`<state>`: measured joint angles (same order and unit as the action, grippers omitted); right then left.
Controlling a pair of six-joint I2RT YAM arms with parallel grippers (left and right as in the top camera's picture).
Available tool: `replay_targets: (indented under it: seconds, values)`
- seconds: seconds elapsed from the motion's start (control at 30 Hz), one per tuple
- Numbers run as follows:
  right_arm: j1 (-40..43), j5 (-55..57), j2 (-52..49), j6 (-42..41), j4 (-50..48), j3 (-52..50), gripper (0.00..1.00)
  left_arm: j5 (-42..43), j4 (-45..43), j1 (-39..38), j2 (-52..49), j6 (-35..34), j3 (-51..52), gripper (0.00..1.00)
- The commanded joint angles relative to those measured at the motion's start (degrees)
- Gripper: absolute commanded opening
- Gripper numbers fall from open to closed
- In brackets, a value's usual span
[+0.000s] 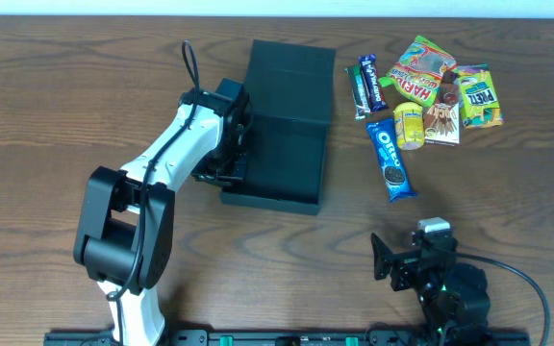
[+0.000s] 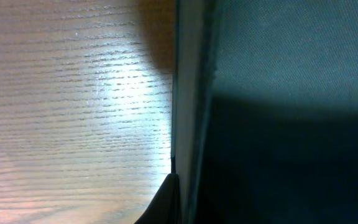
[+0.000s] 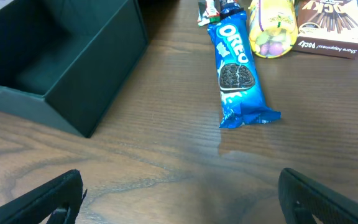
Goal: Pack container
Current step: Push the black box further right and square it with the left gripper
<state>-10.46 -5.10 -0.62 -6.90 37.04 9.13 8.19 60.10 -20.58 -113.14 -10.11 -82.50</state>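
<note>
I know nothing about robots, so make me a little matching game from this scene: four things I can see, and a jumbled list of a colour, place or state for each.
Things:
1. container
2. Oreo packet
3. left gripper
4. right gripper

Descriptions:
A. wide open, holding nothing
B. blue, lying flat to the right of the box
C. dark teal-black, lid folded back
D. closed on the box's left wall

Pairs: 1-C, 2-B, 3-D, 4-A
</note>
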Motion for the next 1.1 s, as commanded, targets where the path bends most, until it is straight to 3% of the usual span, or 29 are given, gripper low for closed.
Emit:
replay_targets:
  seconds: [0.0,0.63,0.67,0.77,0.83,1.07]
  values:
    - [-0.5,0.4,0.3,1.0,0.0,-0.2,0.99,3.3,-0.3,0.4,0.2,-3.6,0.8,0.06]
    - [-0.5,0.4,0.3,1.0,0.0,-0.2,0.99,3.1,0.7,-1.7,0.2,-4.6,0.8,0.06]
    - [-0.5,0.4,0.3,1.0,0.0,-0.2,0.99,3.2,0.7,-1.7,0.2,-4.5,0.8,0.11]
    - [-0.5,0.4,0.3,1.0,0.0,-0.2,0.99,3.3,0.9,-1.5,0.3,-3.7,0.8,0.52]
    - [-0.5,0.4,0.3,1.0,0.0,-0.2,0.99,3.3,0.9,-1.5,0.5,-3.6,0.7,0.71]
    - [-0.5,0.4,0.3,1.0,0.0,-0.2,0.99,3.2,-0.4,-1.5,4.9,-2.5,-2.0,0.95]
